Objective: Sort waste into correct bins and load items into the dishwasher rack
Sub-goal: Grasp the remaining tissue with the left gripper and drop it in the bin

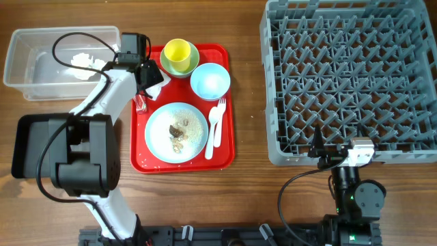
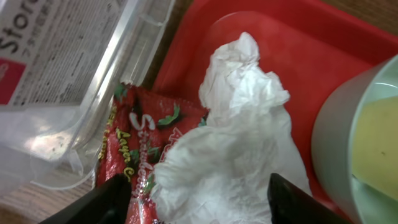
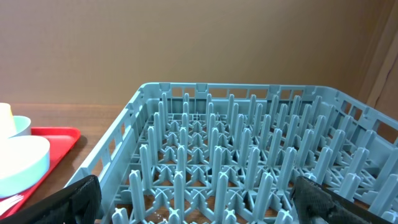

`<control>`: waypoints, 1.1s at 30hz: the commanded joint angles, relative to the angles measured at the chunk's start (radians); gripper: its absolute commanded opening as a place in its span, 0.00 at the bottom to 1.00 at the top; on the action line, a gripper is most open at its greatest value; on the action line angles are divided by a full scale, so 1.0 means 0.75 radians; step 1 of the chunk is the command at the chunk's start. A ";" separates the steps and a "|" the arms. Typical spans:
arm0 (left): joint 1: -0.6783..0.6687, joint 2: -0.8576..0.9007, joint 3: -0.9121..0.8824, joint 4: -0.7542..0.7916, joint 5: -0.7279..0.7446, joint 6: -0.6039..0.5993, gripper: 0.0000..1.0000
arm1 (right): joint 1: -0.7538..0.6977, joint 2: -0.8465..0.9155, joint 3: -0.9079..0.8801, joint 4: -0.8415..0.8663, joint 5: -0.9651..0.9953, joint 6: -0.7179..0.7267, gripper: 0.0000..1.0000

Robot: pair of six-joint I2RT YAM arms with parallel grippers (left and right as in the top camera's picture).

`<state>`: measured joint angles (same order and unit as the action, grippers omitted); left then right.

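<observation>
White tissue, soft and nearly weightless — the crumpled napkin (image 2: 236,124) lay centre-frame on the red tray (image 2: 311,43), overlapping the wrapper (image 2: 143,130); the left gripper (image 2: 199,186) stood spread astride it. Its bunched middle looked the best hold.

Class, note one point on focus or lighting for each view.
Overhead: sharp, evenly lit. Left wrist: napkin crisp, left end effector fingers dark and blurred. Right wrist: rack in focus, right end effector fingers blurred at the bottom corners.
</observation>
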<state>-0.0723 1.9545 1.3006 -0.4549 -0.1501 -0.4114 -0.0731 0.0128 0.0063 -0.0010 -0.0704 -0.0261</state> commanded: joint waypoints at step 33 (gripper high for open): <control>-0.024 -0.354 0.009 -0.067 0.074 -0.289 0.04 | -0.004 -0.007 -0.001 0.003 0.012 0.004 1.00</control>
<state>-0.0925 1.7779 1.3006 -0.5091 -0.1036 -0.5522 -0.0731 0.0128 0.0063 -0.0010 -0.0704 -0.0261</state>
